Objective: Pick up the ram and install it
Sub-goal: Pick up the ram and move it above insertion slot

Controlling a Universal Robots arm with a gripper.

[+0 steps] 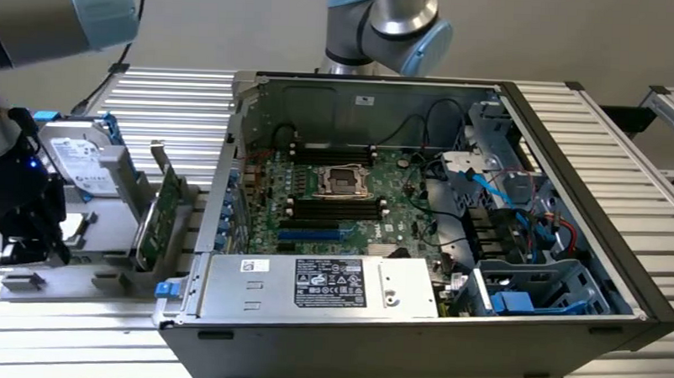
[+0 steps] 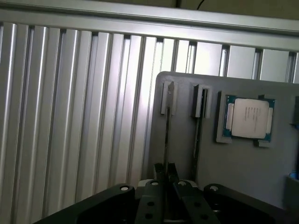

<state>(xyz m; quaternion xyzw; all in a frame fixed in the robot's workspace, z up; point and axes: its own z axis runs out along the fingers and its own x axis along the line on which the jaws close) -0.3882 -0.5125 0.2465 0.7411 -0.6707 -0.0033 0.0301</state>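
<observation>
- Here, my gripper (image 2: 165, 171) hangs low over the grey holder (image 2: 243, 177). The holder lies to the exterior view's left of the open computer case (image 1: 564, 121), well apart from the memory slots (image 1: 334, 207) inside it.
- The ram (image 2: 167, 135) is on its edge between my closed fingers, lifted out of its groove in the holder and in line with my gripper.
- Its long axis runs straight away from my gripper, above the empty groove, so I see it as a thin line.
- A second thin stick (image 2: 197, 135) stands just beside it, and a processor (image 2: 249, 119) lies beyond that one.
- My gripper already clasps the ram.
</observation>
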